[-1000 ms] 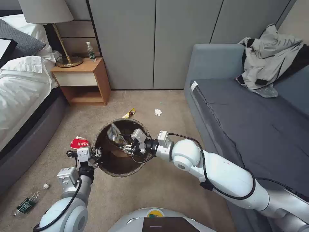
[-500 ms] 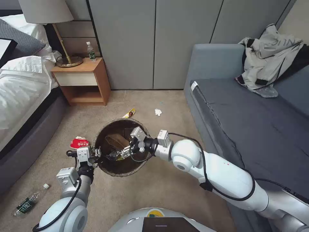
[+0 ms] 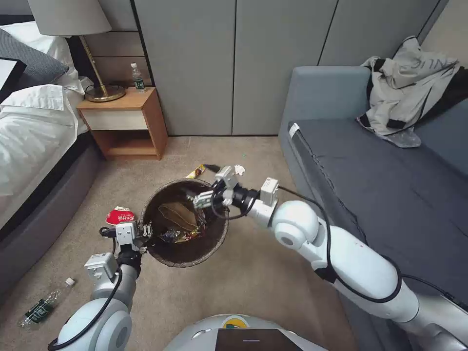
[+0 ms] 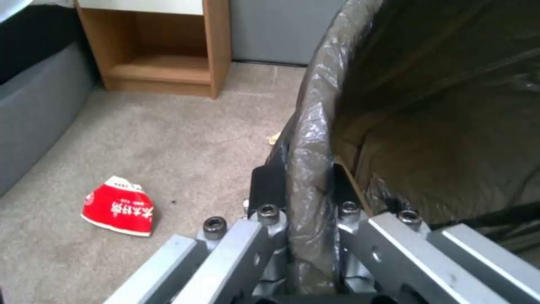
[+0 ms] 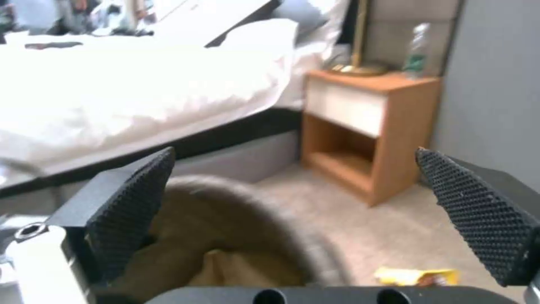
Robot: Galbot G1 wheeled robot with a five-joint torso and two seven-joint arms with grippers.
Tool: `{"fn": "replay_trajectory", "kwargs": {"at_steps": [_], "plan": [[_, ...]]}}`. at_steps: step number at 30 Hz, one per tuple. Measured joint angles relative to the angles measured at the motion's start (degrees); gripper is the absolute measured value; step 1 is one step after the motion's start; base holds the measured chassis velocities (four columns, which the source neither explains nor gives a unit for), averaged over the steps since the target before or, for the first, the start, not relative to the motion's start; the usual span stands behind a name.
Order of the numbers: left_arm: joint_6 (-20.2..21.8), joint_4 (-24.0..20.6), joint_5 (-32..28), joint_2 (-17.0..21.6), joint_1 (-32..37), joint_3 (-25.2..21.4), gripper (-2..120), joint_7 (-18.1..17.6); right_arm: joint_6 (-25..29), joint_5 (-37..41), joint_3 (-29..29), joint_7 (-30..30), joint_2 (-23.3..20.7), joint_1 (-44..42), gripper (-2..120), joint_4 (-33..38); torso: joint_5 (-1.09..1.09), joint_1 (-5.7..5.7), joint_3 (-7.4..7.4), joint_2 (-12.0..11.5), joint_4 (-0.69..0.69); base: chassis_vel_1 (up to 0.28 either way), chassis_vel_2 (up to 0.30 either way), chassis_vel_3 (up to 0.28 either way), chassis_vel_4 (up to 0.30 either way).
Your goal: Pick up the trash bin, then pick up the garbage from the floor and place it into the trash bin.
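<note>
**Bin gripped at its rim, right fingers spread above the opening**

The left gripper (image 3: pixel 146 233) is clamping the near-left rim of the trash bin (image 3: pixel 195 253), with 1 finger inside the bag-lined wall and 1 outside; in the left wrist view the fingers (image 4: pixel 264 185) are pinching the folded dark bag at the rim (image 4: pixel 312 139). The bin is sitting in front of the robot over the beige carpet (image 3: pixel 243 282), between the bed (image 3: pixel 34 141) and the grey sofa (image 3: pixel 380 161).

The right gripper (image 3: pixel 207 183) is hovering over the far-right edge of the bin's mouth, its fingers spread wide and holding nothing; the right wrist view is showing the 2 black textured pads (image 5: pixel 132 198) far apart with the bin's rim (image 5: pixel 247 190) below them.

Inside the bin, a tan folded paper (image 3: pixel 176 214) and a shiny crumpled wrapper (image 3: pixel 179 236) are lying against the liner.

On the carpet, a crushed red-and-white cup (image 3: pixel 120 215) is lying just beside the bin on its left, also visible in the left wrist view (image 4: pixel 118 209). A yellow wrapper (image 3: pixel 196 171) and a white tissue scrap (image 3: pixel 239 169) are lying beyond the bin, toward the wardrobe doors. A small green-labelled bottle (image 3: pixel 39 308) and a white cap (image 3: pixel 69 281) are lying near the left arm.
</note>
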Motion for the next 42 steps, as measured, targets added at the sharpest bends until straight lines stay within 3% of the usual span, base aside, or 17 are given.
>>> {"fn": "replay_trajectory", "kwargs": {"at_steps": [3, 7, 14, 27, 35, 42], "plan": [[0.0, -0.02, -0.05, -0.08, 0.09, -0.01, 2, 0.04, 0.63, -0.05, 2.94, 0.01, -0.23, -0.93, 100, -0.1, 0.0, 0.0, 0.0, 0.0, -0.01, 0.0, 0.0, 0.0, 0.0], [-0.27, -0.02, -0.16, -0.17, 0.22, -0.08, 2, 0.25, 3.42, -3.34, 10.31, 0.66, -0.57, -8.74, 100, 0.16, 0.0, 0.0, 0.0, 0.0, 0.0, 0.0, 0.0, 0.0, 0.0], [-0.54, -0.05, -0.56, -0.08, 0.21, -0.57, 2, 0.39, 9.89, -12.68, 14.5, 3.5, -0.52, -20.65, 100, 0.84, 0.0, 0.0, 0.0, 0.0, -0.02, 0.0, 0.0, 0.0, 0.0], [-1.02, -0.25, -0.6, -0.43, 0.53, -1.22, 2, 0.58, 22.93, -29.58, 26.76, 5.82, 8.55, -42.59, 100, 2.28, 0.0, 0.0, 0.0, 0.0, -0.01, 0.0, 0.0, 0.0, 0.0], [-1.11, -0.26, -0.27, -0.75, 0.51, -1.2, 2, 0.71, 29.05, -37.21, 32.91, 7.23, 14.0, -51.87, 100, 2.27, -0.01, 0.0, 0.0, 0.0, -0.01, 0.0, 0.0, 0.0, 0.0], [-1.43, -0.26, 0.08, -1.1, 0.63, -1.19, 2, 0.77, 32.81, -40.61, 34.68, 8.19, 17.43, -56.35, 100, 1.51, -0.01, 0.0, 0.0, 0.0, 0.01, 0.0, 0.0, 0.0, 0.0]]}}
